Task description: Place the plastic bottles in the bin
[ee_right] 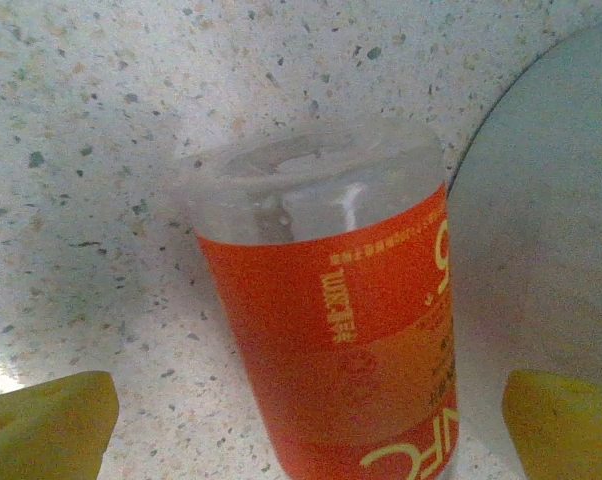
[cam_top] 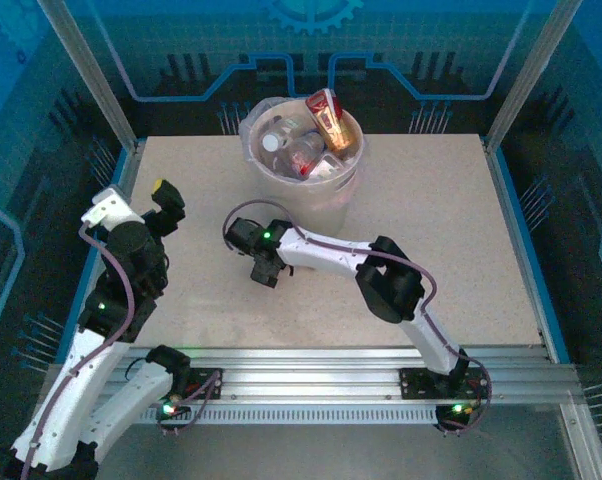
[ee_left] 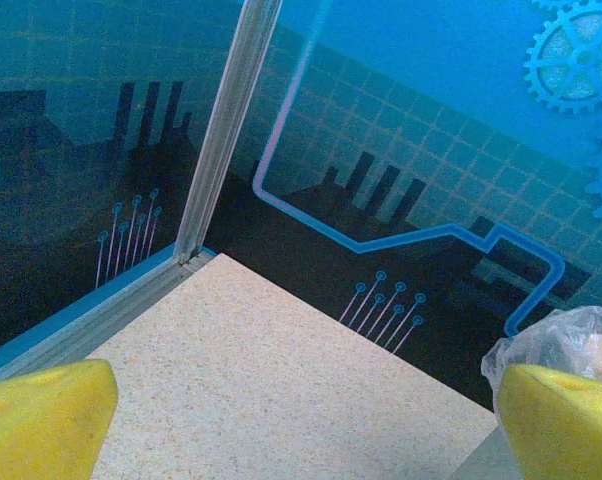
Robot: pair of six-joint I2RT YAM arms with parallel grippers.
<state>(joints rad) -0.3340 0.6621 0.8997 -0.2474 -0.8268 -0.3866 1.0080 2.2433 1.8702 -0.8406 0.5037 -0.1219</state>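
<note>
- Top view: the bin stands at the far middle of the table, already packed with bottles. The right gripper is down low on the near side of the bin, just short of its wall. The left gripper is well off to the bin's left. We judge the right arm to be the one placed for the next move.
- Left wrist view: the left gripper has its jaws spread wide with nothing between them, only bare table. The bin's liner shows just past its right fingertip.
- Right wrist view: one orange-labelled bottle lies on the table, straight ahead of the right gripper and between its yellow fingertips. There is a clear gap on each side, so the jaws are released and grip nothing.
- The bottle's long axis runs directly away from the gripper, base outward and crosswise to the closing direction, so we expect the jaws to close across its body.
- The curved grey surface just right of the bottle we take for the bin.
</note>
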